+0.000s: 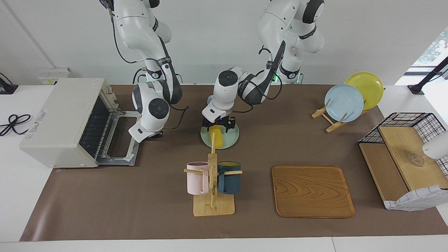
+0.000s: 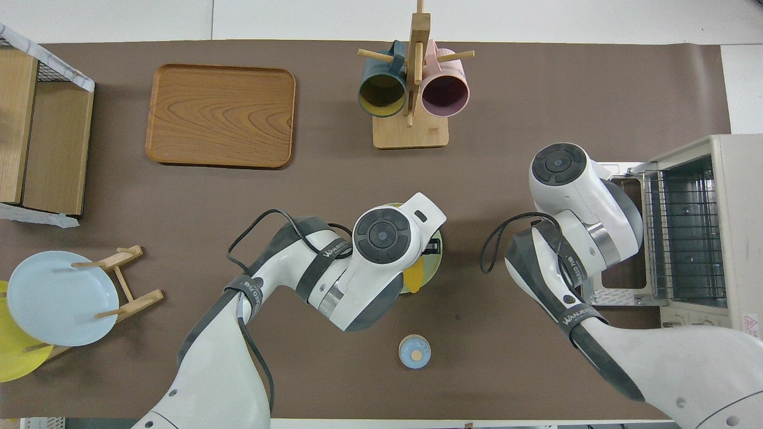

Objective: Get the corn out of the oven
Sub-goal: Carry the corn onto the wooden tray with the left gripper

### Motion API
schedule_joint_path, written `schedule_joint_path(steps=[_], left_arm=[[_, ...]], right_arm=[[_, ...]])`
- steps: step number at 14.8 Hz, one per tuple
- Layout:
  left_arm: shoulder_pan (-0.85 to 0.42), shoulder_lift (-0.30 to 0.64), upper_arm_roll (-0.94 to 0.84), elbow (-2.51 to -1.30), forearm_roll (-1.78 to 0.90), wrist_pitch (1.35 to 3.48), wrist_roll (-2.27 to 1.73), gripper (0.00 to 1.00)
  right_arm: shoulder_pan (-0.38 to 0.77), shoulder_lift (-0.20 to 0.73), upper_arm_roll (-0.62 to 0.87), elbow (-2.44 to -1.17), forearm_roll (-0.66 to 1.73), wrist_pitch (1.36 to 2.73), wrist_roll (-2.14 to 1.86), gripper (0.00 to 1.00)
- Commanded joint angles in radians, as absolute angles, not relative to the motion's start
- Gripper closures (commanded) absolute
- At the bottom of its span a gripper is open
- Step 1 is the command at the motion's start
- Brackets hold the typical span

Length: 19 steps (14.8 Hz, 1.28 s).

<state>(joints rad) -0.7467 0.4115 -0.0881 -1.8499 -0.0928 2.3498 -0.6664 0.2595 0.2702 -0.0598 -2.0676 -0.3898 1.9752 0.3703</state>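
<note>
Brown table mat carries a pale green plate (image 1: pixel 231 140) where the left gripper (image 1: pixel 217 126) is closing on the corn (image 1: pixel 217 137), which may roll off on release; the right gripper (image 1: pixel 154 134) waits before the oven (image 1: pixel 59 122), fingers' state unclear.

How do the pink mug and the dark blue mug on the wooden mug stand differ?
The pink mug is pale pink outside and dark pink inside, while the dark blue mug is dark teal blue outside and yellow-green inside. The pink mug hangs toward the right arm's end of the table, the dark blue mug toward the left arm's end. Both look alike in size and shape, and each hangs on a peg of the same wooden mug stand.
</note>
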Motion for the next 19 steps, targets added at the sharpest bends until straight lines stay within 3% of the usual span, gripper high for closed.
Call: schedule_joint_path(steps=[1, 2, 3, 9, 14, 19], left_arm=[[-0.762, 0.407, -0.074, -1.867, -0.089, 2.373, -0.678, 0.79], [-0.762, 0.407, -0.074, -1.867, -0.089, 2.372, -0.678, 0.95], [-0.762, 0.407, -0.074, -1.867, -0.089, 2.370, -0.680, 1.00], [-0.707, 0.347, -0.067, -1.824, -0.089, 2.242, -0.667, 1.00], [-0.507, 0.324, -0.067, -1.677, -0.087, 2.050, -0.523, 1.00], [-0.318, 0.371, -0.067, -1.563, -0.083, 2.013, -0.387, 1.00]], right_arm=[[0.241, 0.216, -0.051, -2.095, -0.432, 1.948, 0.310, 1.00], [0.239, 0.215, -0.051, -2.094, -0.451, 1.947, 0.304, 1.00], [0.239, 0.210, -0.051, -2.092, -0.462, 1.941, 0.295, 1.00], [0.167, 0.101, -0.054, -2.075, -0.468, 1.850, 0.109, 1.00], [0.074, 0.032, -0.055, -2.042, -0.500, 1.807, -0.041, 1.00], [0.014, -0.012, -0.055, -2.029, -0.486, 1.784, -0.123, 1.00]])
